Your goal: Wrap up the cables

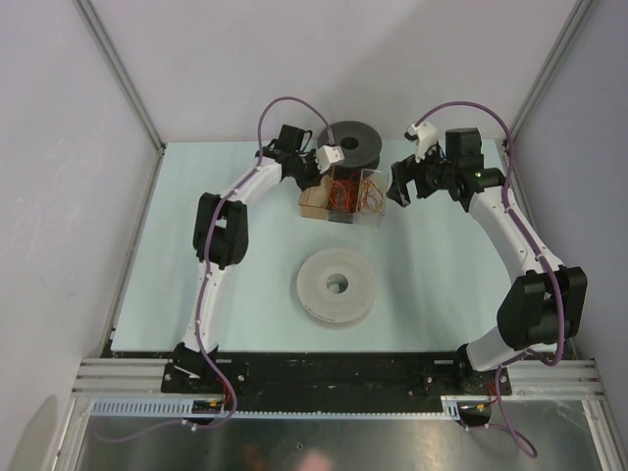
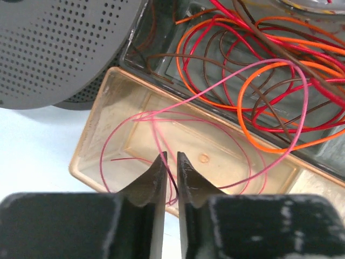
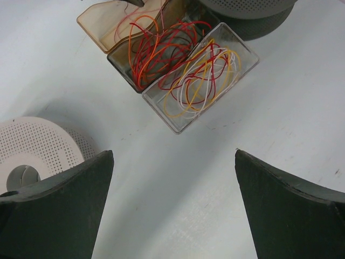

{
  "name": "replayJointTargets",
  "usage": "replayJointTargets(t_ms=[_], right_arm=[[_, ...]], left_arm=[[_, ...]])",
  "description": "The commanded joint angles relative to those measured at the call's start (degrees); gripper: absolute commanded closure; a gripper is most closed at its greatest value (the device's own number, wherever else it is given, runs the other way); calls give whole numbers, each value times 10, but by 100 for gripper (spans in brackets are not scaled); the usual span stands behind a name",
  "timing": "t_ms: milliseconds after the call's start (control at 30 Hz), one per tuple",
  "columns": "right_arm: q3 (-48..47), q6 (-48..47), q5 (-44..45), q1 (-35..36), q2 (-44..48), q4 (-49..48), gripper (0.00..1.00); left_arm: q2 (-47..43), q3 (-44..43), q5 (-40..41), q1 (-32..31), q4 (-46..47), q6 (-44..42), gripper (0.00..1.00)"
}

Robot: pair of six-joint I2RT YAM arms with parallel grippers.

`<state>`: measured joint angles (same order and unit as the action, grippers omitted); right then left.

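From above, your coloured cables (image 1: 343, 194) lie loose in a row of small clear plastic boxes (image 1: 377, 214) by the middle of the surface's far edge, just in front of a dark grey perforated spool (image 1: 351, 145); the left gripper (image 1: 316, 177) dips over the row's left end and the right gripper (image 1: 400, 186) hangs just beside its right end; a white perforated spool (image 1: 336, 286) sits alone at mid-surface with no strand showing on it, so I judge the wrapping barely begun: a cable to lift out, all the winding to do.

At the left wrist, your fingers (image 2: 156, 181) stand almost together, only a slit between them, over the amber tray (image 2: 91, 151); a thin pink cable (image 2: 215, 86) lies in that tray, a loop of it reaching over the smoky box (image 2: 161, 59), and a strand runs into the slit; whether it is pinched you cannot tell. The tray wall and the dark spool's flange crowd that side; upward looks the freest way out.

At the right wrist, the fingers (image 3: 59, 205) are spread wide with nothing between them, above bare surface; you have open room toward the near edge and the white spool.
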<state>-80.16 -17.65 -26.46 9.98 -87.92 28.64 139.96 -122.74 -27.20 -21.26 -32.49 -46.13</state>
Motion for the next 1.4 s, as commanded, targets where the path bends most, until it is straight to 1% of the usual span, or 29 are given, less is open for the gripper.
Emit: replayJointTargets(t_ms=[0,33,67,133,333,567,700,900,1000,1100,1167,1233,1300,1367], right_arm=[[-25,3,-16,-6,7,8,1],[-25,5,-18,-7,7,8,1],[-25,6,-21,-7,6,8,1],[-25,11,-26,-7,6,5,1],[-25,20,-36,-7,8,-2,1],[-25,4,-63,-30,30,27,1],[-25,10,-85,-47,56,22,1],[-25,14,-120,-50,95,23,1],[-25,15,-127,-47,114,22,1],[-25,17,-136,-45,132,21,1],[-25,17,-143,-43,141,21,1],[-25,15,-152,-38,150,22,1],[-25,11,-154,-24,158,21,1],[-23,4,-159,-8,167,19,1]], left_arm=[[-42,-33,-9,-1,13,10,91],[-54,-33,-13,-1,13,18,96],[-69,-32,-15,-1,13,25,98],[-99,-27,-17,0,13,38,99],[-187,-23,2,6,13,74,100],[-283,-23,1,15,14,122,100],[-338,-29,-23,15,13,186,100],[-416,-51,-62,2,14,278,100],[-437,-95,-61,-1,14,326,100],[-446,-161,-59,-2,15,385,100],[-450,-207,-67,-2,23,425,100],[-464,-229,-82,-6,40,468,100],[-484,-223,-93,-15,54,494,100],[-509,-193,-103,-27,60,508,100]])
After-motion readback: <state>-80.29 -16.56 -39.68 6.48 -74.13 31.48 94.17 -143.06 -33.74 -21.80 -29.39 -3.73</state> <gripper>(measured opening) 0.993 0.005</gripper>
